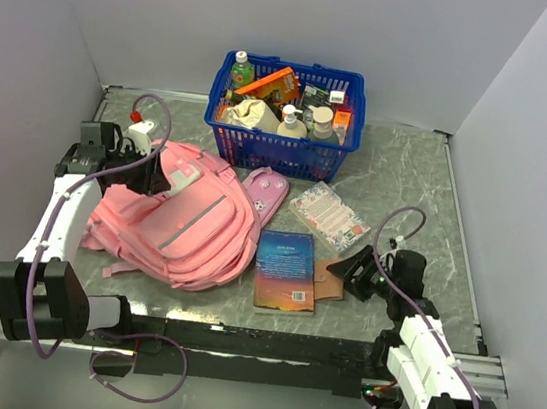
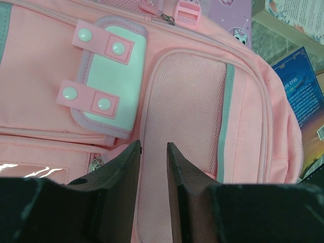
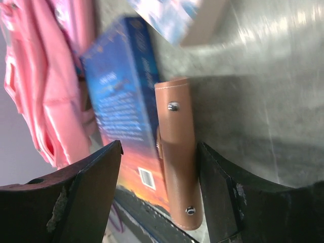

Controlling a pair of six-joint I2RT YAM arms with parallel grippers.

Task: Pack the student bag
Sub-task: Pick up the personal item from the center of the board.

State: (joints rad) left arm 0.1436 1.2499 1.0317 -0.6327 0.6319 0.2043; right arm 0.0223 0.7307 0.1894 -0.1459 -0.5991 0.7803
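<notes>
The left tool [image 2: 153,147] sits over the large soft pink fabric student bag [image 2: 192,101], jaws a narrow slit apart; whether they pinch fabric I cannot tell. The bag lies directly under and ahead of it on the grey marbled table [image 1: 409,172], well left of the right tool [image 3: 159,146]. That tool is released, its jaws wide astride a brown leather case [image 3: 177,152] beside a blue paperback book [image 3: 119,86].
</notes>
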